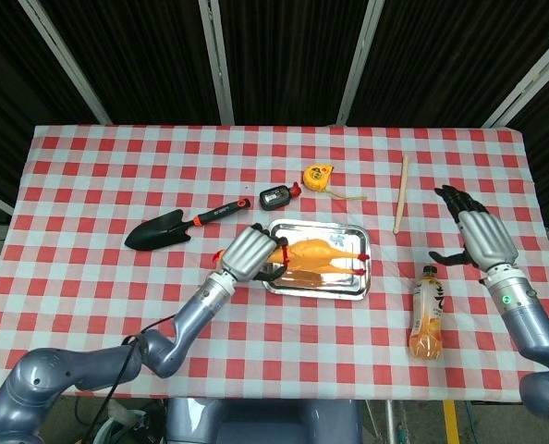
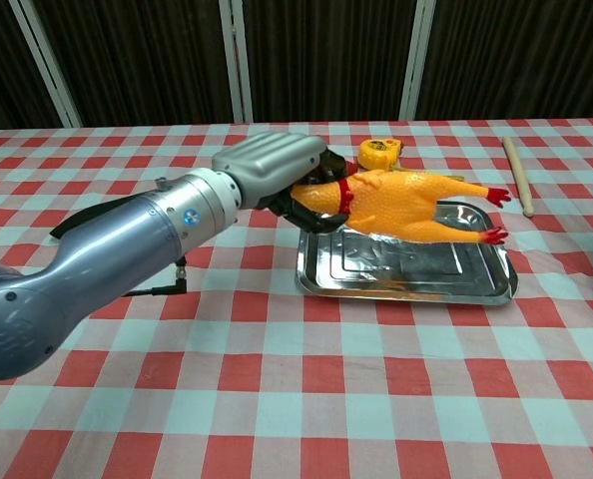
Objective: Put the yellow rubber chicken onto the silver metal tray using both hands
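Observation:
The yellow rubber chicken [image 1: 319, 252] [image 2: 406, 204] with a red collar and red feet lies low over the silver metal tray [image 1: 291, 282] [image 2: 406, 281], body held in the air above its floor. My left hand [image 1: 247, 254] [image 2: 272, 170] grips the chicken at the head and neck, at the tray's left end. My right hand [image 1: 482, 235] hovers far right of the tray with fingers spread and nothing in it; the chest view does not show it.
A black trowel [image 1: 177, 225] with a red-black handle lies left of the tray; a black device [image 1: 274, 195] and a yellow tape measure [image 1: 317, 175] lie behind the tray. A wooden stick [image 1: 400, 193] lies at back right. An orange drink bottle [image 1: 426, 314] lies right of the tray, near my right hand.

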